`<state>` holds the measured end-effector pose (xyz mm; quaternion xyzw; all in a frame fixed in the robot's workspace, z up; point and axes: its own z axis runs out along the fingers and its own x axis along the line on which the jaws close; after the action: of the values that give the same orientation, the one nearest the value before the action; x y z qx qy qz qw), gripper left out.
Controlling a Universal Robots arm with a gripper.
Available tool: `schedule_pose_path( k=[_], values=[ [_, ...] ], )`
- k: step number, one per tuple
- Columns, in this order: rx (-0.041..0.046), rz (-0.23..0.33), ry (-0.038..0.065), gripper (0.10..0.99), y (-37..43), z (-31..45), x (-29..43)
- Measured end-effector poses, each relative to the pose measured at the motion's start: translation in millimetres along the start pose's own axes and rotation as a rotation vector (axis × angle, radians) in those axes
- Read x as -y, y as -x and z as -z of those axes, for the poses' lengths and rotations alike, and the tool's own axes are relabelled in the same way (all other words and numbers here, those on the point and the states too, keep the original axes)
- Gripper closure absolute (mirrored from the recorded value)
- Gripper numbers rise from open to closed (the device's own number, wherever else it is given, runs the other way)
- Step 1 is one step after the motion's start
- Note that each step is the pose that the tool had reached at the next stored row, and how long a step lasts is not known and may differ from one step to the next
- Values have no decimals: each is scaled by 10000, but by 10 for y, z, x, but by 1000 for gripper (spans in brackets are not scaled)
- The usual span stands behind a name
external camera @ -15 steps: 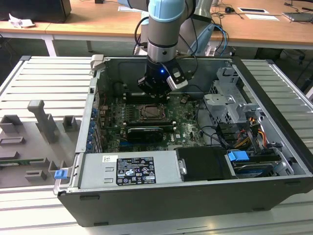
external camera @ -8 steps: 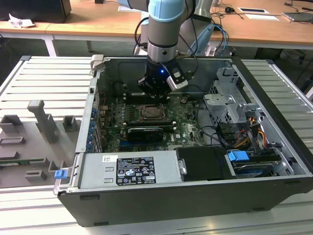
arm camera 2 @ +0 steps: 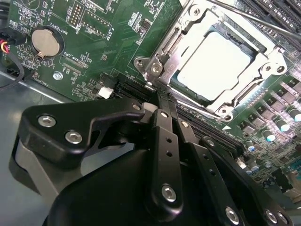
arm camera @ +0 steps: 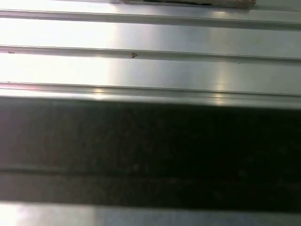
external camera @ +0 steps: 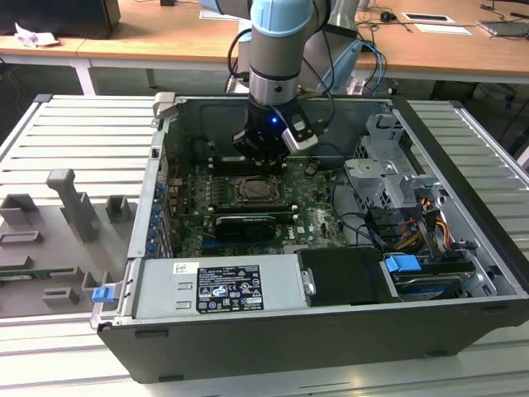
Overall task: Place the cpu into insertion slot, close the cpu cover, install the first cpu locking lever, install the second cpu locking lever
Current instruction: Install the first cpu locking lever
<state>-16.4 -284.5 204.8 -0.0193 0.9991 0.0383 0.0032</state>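
In the second wrist view the cpu (arm camera 2: 210, 66) lies flat in the insertion slot (arm camera 2: 224, 112), its pale metal top showing through the cut-out of the cpu cover (arm camera 2: 188, 29). The cover is folded down over the chip. A thin locking lever (arm camera 2: 249, 16) runs along one side of the socket. My gripper (arm camera 2: 159, 96) has its black fingers pressed together, the tips low at the socket's corner by the hinge hardware (arm camera 2: 153, 66). They pinch nothing. In the exterior view the gripper (external camera: 263, 161) hangs just behind the insertion slot (external camera: 258, 192).
The open computer case (external camera: 273, 339) lies on a ribbed metal table (external camera: 74, 132). A power supply (external camera: 219, 285) sits at the front and a drive cage (external camera: 384, 178) with cables on the exterior view's right. Memory slots (arm camera 2: 221, 136) and a coin battery (arm camera 2: 46, 41) flank the socket.
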Motion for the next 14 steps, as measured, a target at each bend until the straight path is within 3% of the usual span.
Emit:
schedule_pose_path(
  k=[4, 11, 14],
  values=[
    [2, 1, 3, 980, 0, 10, -1],
    [-5, 2, -169, 980, 0, -17, 1],
    [-8, 3, -188, 980, 0, -35, 3]
  ],
)
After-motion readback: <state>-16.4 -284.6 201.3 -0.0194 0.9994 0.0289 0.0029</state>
